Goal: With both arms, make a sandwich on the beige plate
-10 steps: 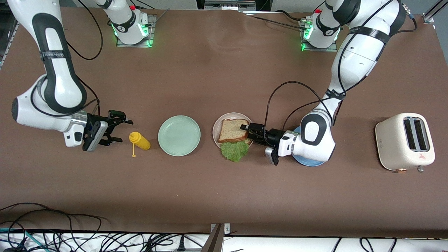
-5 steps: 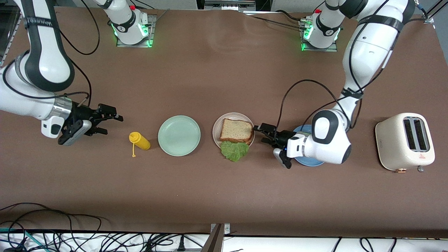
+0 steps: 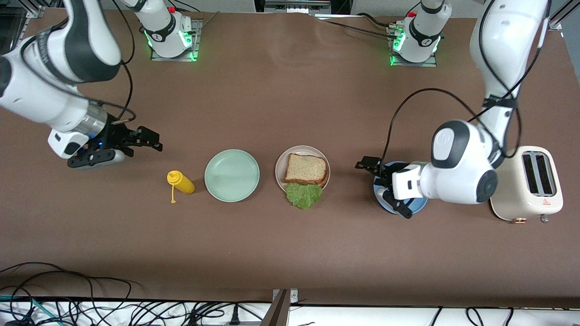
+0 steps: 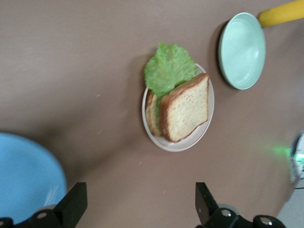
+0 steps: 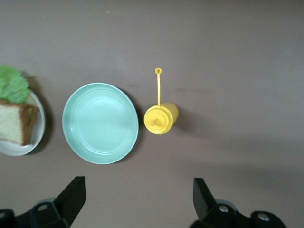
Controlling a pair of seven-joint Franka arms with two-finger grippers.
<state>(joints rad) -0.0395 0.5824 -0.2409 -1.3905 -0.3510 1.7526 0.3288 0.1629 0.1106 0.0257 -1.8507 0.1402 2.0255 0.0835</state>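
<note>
Brown desk (image 3: 290,253): the sandwich (image 3: 306,170) sits on the beige plate (image 3: 279,165), lettuce overhanging its rim. Left tool (image 3: 372,168), jaws wide, hovers over the half-hidden blue plate (image 3: 414,206); right tool (image 3: 147,138) hangs wide, empty.

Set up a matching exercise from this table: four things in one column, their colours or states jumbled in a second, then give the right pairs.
Things:
1. sandwich
2. bottle
3. left gripper
4. toaster

Descriptions:
A. yellow, between the right arm's end and the mint-green plate
B. cream, at the left arm's end
C. on the beige plate
D. open, over the blue plate

Pairs: 1-C, 2-A, 3-D, 4-B
</note>
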